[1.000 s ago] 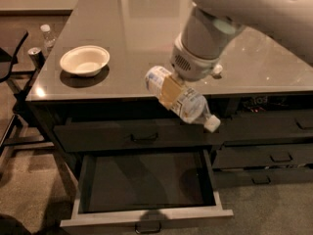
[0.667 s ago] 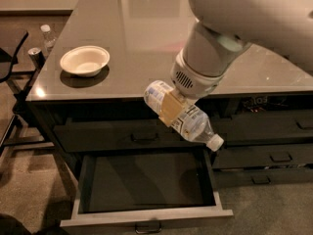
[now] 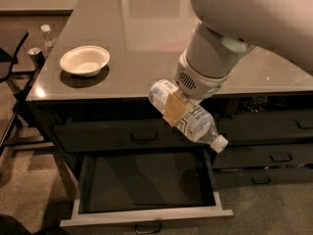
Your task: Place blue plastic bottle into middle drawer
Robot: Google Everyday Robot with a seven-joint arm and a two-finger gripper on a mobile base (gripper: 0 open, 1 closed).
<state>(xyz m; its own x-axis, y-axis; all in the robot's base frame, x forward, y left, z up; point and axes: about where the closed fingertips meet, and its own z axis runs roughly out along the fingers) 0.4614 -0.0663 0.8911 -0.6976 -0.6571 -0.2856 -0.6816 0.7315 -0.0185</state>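
Observation:
My gripper [image 3: 177, 106] is shut on the blue plastic bottle [image 3: 193, 120], a small clear bottle with a pale label and a white cap. The bottle lies tilted, cap pointing down to the right, in the air above the open middle drawer [image 3: 146, 180]. That drawer is pulled out, with a dark interior and a grey front with a small loop handle. The bottle hangs over the drawer's right rear part, in front of the counter's edge.
A white bowl [image 3: 84, 60] sits on the grey countertop [image 3: 142, 38] at the left. The shut top drawer [image 3: 132, 136] is above the open one. More shut drawers [image 3: 266, 155] are at the right. A chair, a bottle [image 3: 47, 35] and a can stand at the far left.
The arm has moved down and slightly right with the bottle, from counter-edge level to lower in front of the top drawer, over the open drawer.

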